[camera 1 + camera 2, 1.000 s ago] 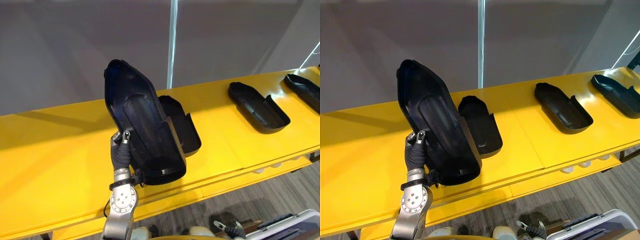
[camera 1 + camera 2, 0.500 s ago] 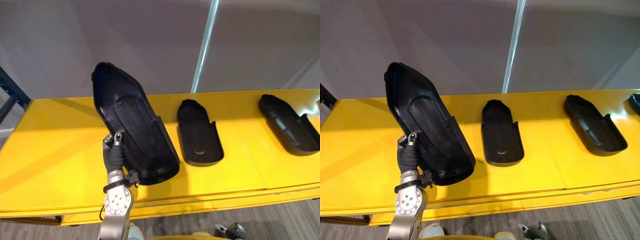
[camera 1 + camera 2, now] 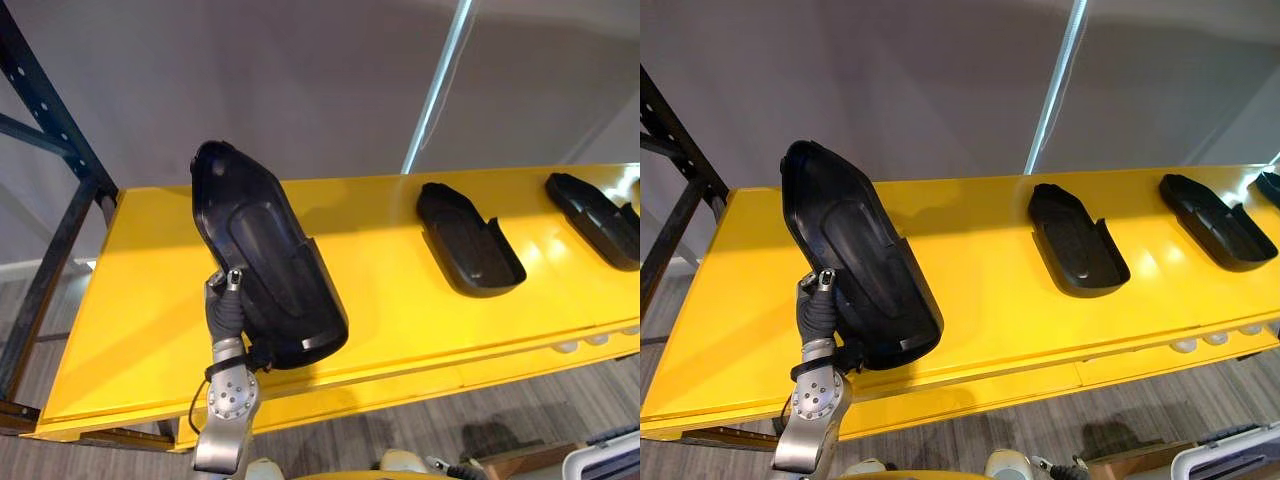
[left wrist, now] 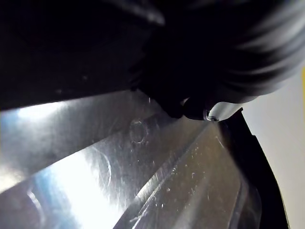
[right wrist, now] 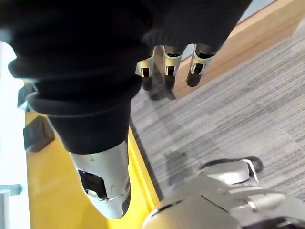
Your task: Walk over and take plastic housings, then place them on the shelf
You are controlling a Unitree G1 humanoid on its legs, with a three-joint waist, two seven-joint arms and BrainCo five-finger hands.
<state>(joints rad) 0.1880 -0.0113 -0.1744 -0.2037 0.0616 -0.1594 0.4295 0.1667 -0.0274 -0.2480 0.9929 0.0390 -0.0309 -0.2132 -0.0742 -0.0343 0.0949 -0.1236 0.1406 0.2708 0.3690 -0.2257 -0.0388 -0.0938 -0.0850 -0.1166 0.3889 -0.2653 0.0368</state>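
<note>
Left eye view, shelf (image 3: 380, 300): yellow, long, right in front of you.
held housing (image 3: 265, 260): black, upright, over the shelf's left part.
placed housings (image 3: 468, 240): two lying on the shelf, further right.
left hand (image 3: 228, 305): clamped on the held housing's lower end.
right hand (image 5: 165, 59): fingers loose, empty, low by the shelf's front.
step: placing, I'd judge.
next: you lay it flat on the shelf's bare left part.

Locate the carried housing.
Left half of the eye views: carried housing, held up by the left robot hand over the yellow shelf, left of a lying housing.
</note>
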